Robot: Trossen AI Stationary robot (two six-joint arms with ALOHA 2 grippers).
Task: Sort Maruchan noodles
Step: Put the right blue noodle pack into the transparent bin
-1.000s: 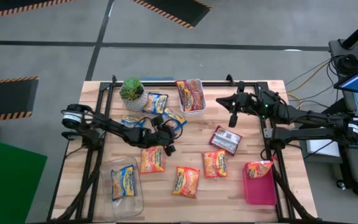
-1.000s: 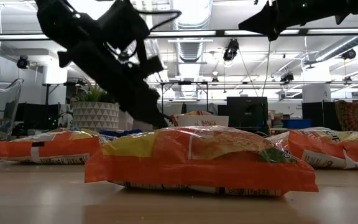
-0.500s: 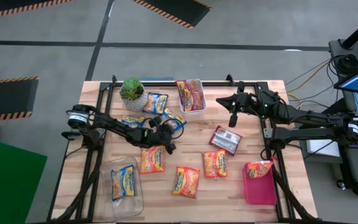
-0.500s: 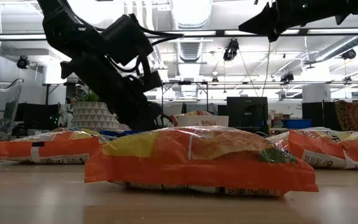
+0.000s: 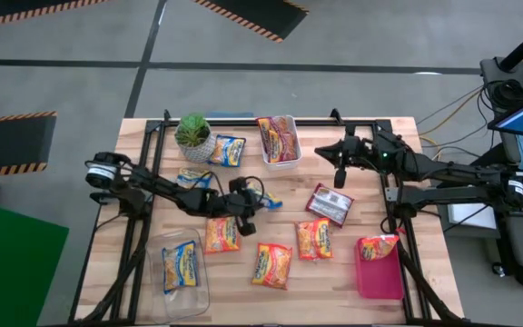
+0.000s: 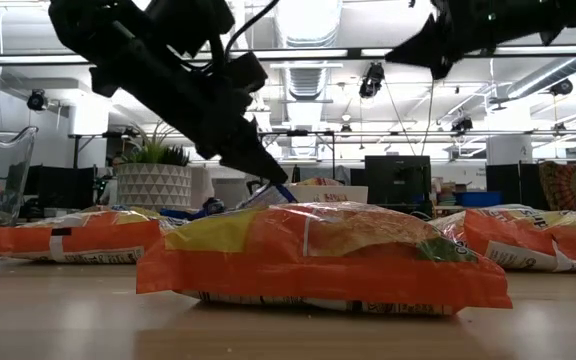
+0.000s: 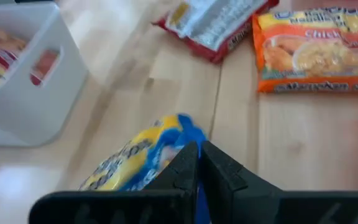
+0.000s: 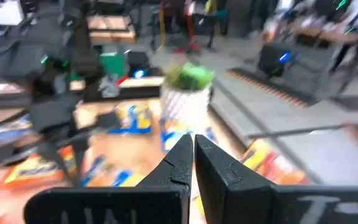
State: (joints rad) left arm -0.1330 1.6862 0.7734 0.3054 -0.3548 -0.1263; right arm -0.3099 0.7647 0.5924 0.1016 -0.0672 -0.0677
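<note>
The Maruchan noodles lie spread over the wooden table [image 5: 370, 154]. Three orange packets [image 5: 271, 264] lie near the front and a maroon-and-silver one [image 5: 330, 204] at mid right. A blue-and-yellow packet [image 5: 227, 150] lies beside the plant. Red ones fill the white bin [image 5: 291, 159]. At the table's middle my left gripper [image 5: 256, 203] is shut on another blue-and-yellow packet [image 7: 135, 158]. My right gripper [image 5: 339, 178] hangs shut and empty above the far right of the table. My left gripper pinches the packet's blue end edge [image 7: 188, 127] between its two fingertips. The fingers slant down from the table's left. That end [image 6: 281, 192] is raised off the wood. The orange packet in front hides whether the other end rests on the table.
A potted plant [image 5: 193, 134] stands at the far left. A clear container [image 5: 166, 295] at the near left holds a blue-and-yellow packet [image 5: 181, 266]. A pink bin [image 5: 379, 277] at the near right holds an orange packet [image 5: 377, 245]. Bare wood shows between the packets at the middle.
My left gripper dipped onto the blue-and-yellow packet near the white bin and shut on its end. It then rose and drew the packet toward the table's near edge and a little to the right.
</note>
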